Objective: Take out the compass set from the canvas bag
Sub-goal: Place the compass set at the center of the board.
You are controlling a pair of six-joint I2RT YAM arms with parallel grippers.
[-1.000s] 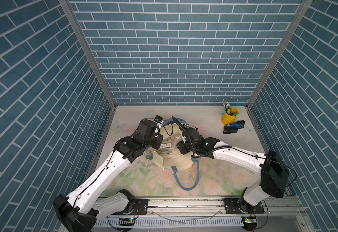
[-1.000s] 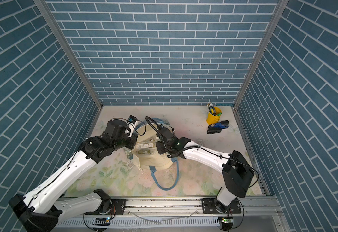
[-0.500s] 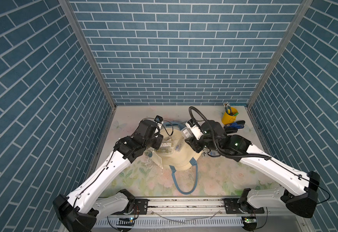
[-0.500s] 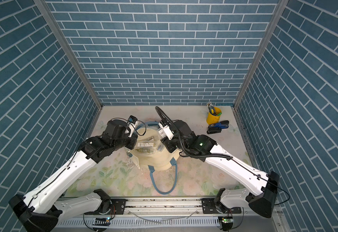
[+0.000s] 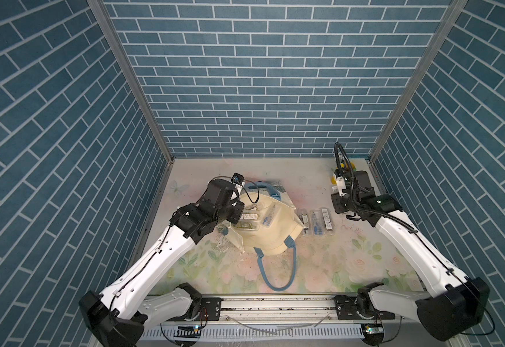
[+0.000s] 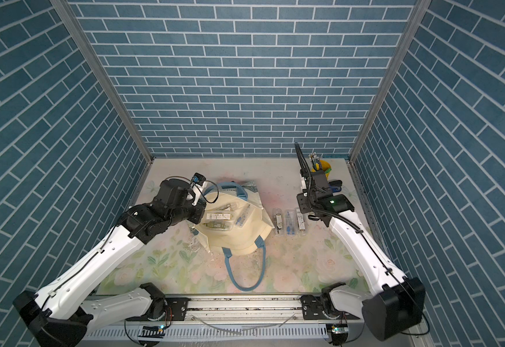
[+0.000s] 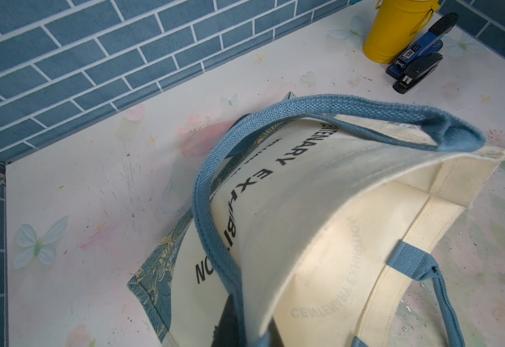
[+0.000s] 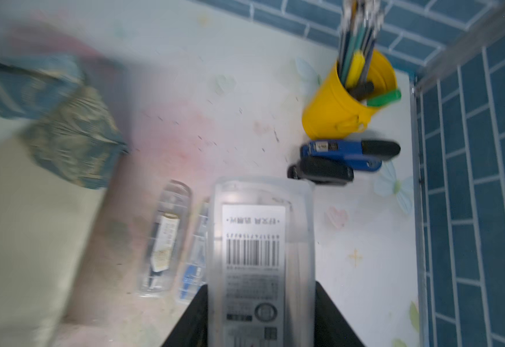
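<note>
1. Both top views are lit brightly and evenly from above; only soft shadows are cast on the counter (image 5: 275, 174).
2. The left wrist view is rendered sharp.
3. The right wrist view is smeared by blur, worst over the canvas bag (image 8: 71, 132).

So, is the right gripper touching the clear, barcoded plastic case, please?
Touching: the right wrist view shows the right gripper clamping the plastic case between its fingers.
</note>
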